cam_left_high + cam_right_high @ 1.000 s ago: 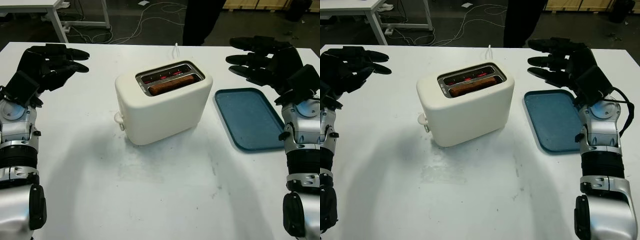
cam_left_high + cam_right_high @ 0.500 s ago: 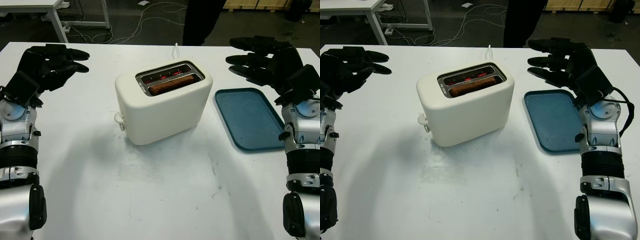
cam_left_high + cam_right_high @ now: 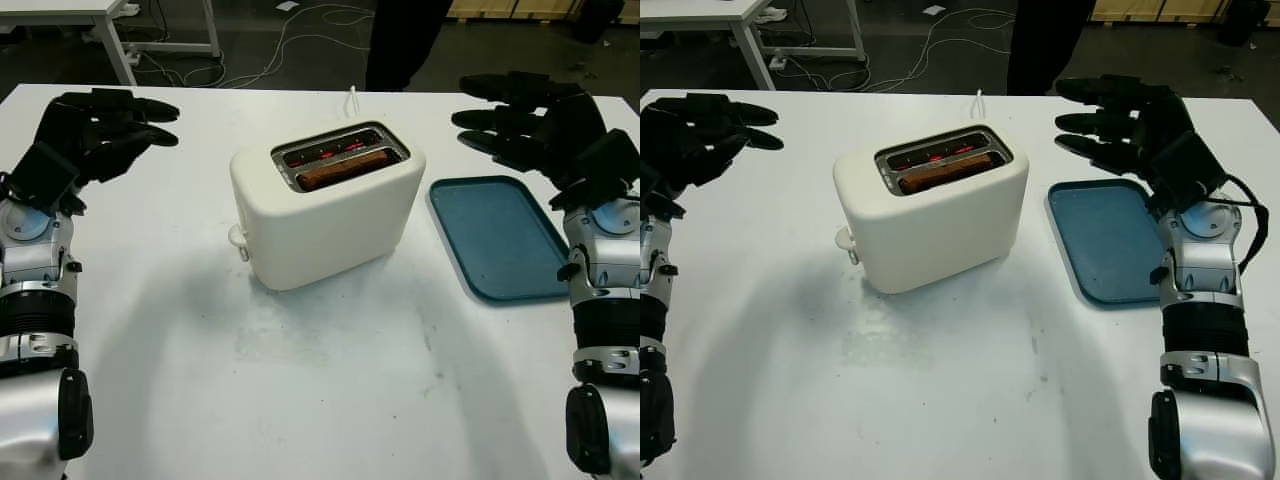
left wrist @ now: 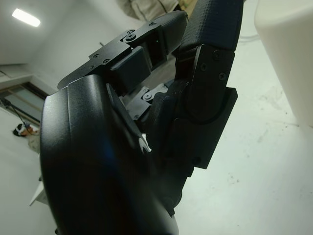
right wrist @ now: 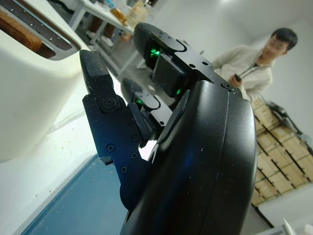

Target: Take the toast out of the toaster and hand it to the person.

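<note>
A cream two-slot toaster [image 3: 325, 205] stands in the middle of the white table [image 3: 330, 380]. One brown slice of toast [image 3: 343, 171] sits low in its nearer slot, and the farther slot glows red. My left hand [image 3: 105, 120] is open and raised over the table's far left, well apart from the toaster. Open as well, my right hand [image 3: 520, 110] hovers at the far right, above the far end of the blue tray [image 3: 500, 235]. A person in dark trousers [image 3: 400, 40] stands behind the table; the same person [image 5: 254, 61], in a light top, appears in the right wrist view.
The tray lies flat to the right of the toaster. The toaster's white cord [image 3: 353, 98] runs off the far edge. A small lever knob [image 3: 237, 237] sticks out of its left end. Another white table [image 3: 110, 25] and floor cables [image 3: 300, 30] lie beyond.
</note>
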You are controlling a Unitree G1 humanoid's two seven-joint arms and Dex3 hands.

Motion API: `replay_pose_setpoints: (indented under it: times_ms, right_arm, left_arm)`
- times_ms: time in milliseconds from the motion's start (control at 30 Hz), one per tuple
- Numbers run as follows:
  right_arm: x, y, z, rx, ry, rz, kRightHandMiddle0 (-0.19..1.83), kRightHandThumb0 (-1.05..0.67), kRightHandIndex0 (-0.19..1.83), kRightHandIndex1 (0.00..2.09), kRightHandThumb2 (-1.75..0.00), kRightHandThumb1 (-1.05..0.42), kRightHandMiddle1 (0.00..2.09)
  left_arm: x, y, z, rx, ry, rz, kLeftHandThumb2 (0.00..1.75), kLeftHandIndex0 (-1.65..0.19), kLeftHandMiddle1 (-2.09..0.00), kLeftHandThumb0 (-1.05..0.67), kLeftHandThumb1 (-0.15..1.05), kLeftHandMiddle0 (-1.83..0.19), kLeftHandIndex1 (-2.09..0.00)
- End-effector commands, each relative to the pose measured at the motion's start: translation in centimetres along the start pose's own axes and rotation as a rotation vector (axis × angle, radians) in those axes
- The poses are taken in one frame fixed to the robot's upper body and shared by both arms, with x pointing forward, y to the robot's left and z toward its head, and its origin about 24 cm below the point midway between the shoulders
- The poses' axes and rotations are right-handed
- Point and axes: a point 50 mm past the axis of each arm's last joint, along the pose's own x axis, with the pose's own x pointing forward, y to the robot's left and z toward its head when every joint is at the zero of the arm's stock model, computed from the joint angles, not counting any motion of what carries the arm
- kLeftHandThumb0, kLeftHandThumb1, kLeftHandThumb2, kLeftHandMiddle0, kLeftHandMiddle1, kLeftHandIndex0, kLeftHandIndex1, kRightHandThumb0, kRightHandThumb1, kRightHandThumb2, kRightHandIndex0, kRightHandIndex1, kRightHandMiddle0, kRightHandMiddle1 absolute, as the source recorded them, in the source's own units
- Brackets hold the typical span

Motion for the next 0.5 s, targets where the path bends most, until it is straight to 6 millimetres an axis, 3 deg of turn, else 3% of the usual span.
replay_pose_setpoints:
  times_ms: [0,467]
  right_arm:
    - [-0.04,-0.09,0.03,0.009,-0.009,-0.008,0.91,-0.28,0.93,0.11,0.0,-0.75,0.0]
    - [0.01,0.01,0.17,0.003,-0.011,-0.011,0.91,-0.27,0.93,0.1,0.0,-0.75,0.0]
  left_arm:
    - [-0.18,-0.04,-0.25,-0.007,0.006,0.004,0.11,-1.11,-0.46,-1.05,0.92,-1.0,-0.13]
    - [-0.11,-0.13,-0.27,-0.013,0.012,0.009,0.1,-1.12,-0.46,-1.05,0.92,-1.01,-0.12]
